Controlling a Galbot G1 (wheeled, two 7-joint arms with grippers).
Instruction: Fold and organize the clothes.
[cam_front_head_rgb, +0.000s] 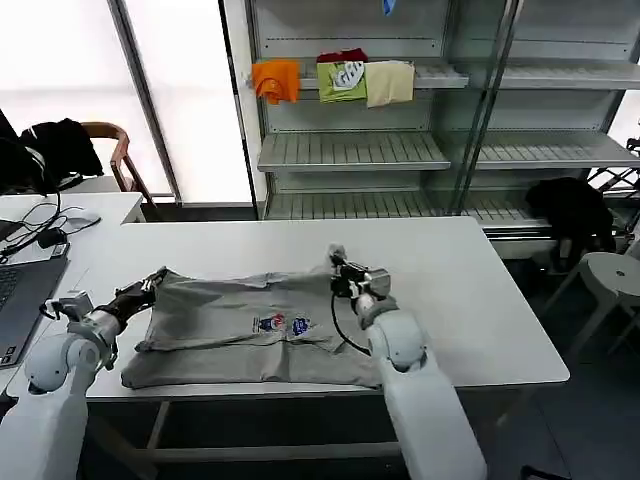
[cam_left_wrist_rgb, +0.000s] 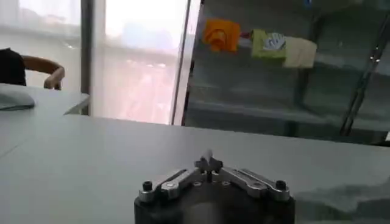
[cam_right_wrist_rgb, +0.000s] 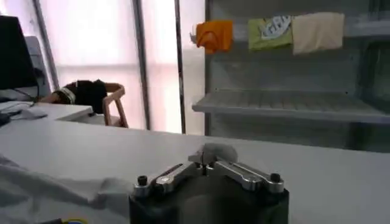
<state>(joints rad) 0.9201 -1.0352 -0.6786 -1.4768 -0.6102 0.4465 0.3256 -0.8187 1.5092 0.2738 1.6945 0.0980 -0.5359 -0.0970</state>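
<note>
A light grey T-shirt (cam_front_head_rgb: 250, 325) with a small multicoloured chest print (cam_front_head_rgb: 283, 324) lies spread on the white table (cam_front_head_rgb: 470, 300), its far edge lifted slightly. My left gripper (cam_front_head_rgb: 152, 285) is shut on the shirt's far left corner. My right gripper (cam_front_head_rgb: 338, 263) is shut on the far right corner. In the left wrist view the left gripper (cam_left_wrist_rgb: 209, 160) has its jaws closed with a sliver of grey cloth at the tips, and more of the shirt (cam_left_wrist_rgb: 341, 198) shows beside it. In the right wrist view the right gripper (cam_right_wrist_rgb: 206, 160) pinches a grey fabric clump (cam_right_wrist_rgb: 218, 151).
A laptop (cam_front_head_rgb: 15, 290) and cables sit at the table's left end. Behind the table stands a metal shelf (cam_front_head_rgb: 350, 150) with orange, green and cream folded garments (cam_front_head_rgb: 340, 78). A chair (cam_front_head_rgb: 115, 150) is at back left and a stool (cam_front_head_rgb: 610, 275) at the right.
</note>
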